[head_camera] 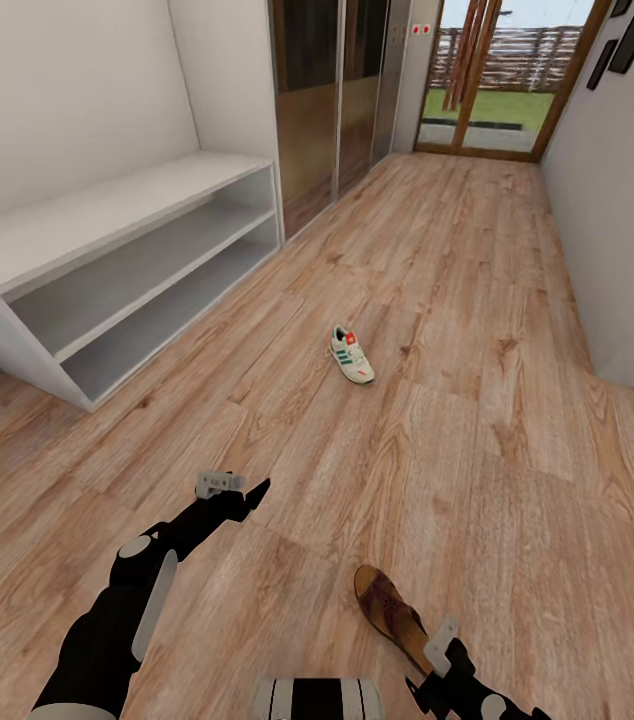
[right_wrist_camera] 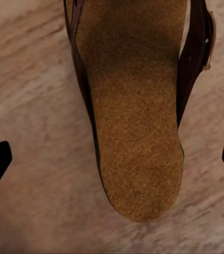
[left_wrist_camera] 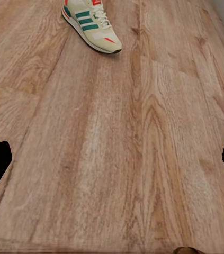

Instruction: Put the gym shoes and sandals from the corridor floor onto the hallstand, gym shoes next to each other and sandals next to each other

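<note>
A brown leather sandal (head_camera: 389, 612) lies on the grained wood-plank floor (head_camera: 477, 300), its heel hidden behind the right claw (head_camera: 435, 668), which hangs spread above its grainy tan footbed. A white gym shoe (head_camera: 352, 354) lies mid-corridor. The left claw (head_camera: 255, 493) hovers, spread and empty.

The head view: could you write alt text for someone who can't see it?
A corridor with a wood-plank floor, where one white gym shoe lies mid-floor and a brown sandal lies near the robot's right gripper. The left gripper hangs above bare floor. A pale low shelf unit stands along the left wall.
</note>
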Available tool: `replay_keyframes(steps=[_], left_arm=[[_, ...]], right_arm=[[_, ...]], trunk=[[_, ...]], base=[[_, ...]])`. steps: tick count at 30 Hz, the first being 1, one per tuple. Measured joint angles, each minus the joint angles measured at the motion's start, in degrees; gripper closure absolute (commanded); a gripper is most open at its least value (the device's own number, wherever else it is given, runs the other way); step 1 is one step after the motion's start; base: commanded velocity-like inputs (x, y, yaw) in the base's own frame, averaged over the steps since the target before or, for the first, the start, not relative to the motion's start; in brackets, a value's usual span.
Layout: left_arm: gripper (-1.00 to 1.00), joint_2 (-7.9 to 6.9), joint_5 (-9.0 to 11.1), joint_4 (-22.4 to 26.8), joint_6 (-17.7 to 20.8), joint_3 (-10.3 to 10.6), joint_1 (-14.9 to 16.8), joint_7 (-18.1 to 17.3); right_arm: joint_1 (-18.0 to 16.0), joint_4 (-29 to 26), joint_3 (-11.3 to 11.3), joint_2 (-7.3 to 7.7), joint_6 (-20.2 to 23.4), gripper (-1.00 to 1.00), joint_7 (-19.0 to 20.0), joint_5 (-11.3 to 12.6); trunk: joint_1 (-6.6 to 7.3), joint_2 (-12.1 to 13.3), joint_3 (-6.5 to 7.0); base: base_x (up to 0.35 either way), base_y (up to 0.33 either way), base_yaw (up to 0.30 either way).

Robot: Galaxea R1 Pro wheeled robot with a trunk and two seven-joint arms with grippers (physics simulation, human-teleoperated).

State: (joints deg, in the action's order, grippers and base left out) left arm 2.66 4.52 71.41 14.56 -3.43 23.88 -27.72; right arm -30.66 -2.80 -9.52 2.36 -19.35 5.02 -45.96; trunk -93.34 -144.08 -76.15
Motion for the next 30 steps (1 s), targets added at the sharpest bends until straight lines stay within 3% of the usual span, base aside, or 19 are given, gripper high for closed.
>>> replay_keyframes(steps=[11, 24, 30], left_arm=[[-1.0, 0.0, 0.01, 0.01, 0.0, -0.03, 0.0, -0.08], [-1.0, 0.0, 0.01, 0.01, 0.0, -0.07, 0.0, -0.09], [-1.0, 0.0, 0.01, 0.01, 0.0, -0.03, 0.0, -0.07]], right_arm=[[0.0, -0.43, -1.95, 0.03, 0.06, -1.0, 0.03, 0.01], [0.0, -3.05, -2.12, 0.01, 0.05, -1.0, 0.07, 0.01], [0.0, -6.72, -2.06, -0.03, 0.07, -1.0, 0.19, -0.06]], trunk=[[0.0, 0.0, -0.35], [0.0, 0.0, -0.39], [0.0, 0.0, -0.39]], base=[[0.0, 0.0, 0.0], [0.0, 0.0, 0.0], [0.0, 0.0, 0.0]])
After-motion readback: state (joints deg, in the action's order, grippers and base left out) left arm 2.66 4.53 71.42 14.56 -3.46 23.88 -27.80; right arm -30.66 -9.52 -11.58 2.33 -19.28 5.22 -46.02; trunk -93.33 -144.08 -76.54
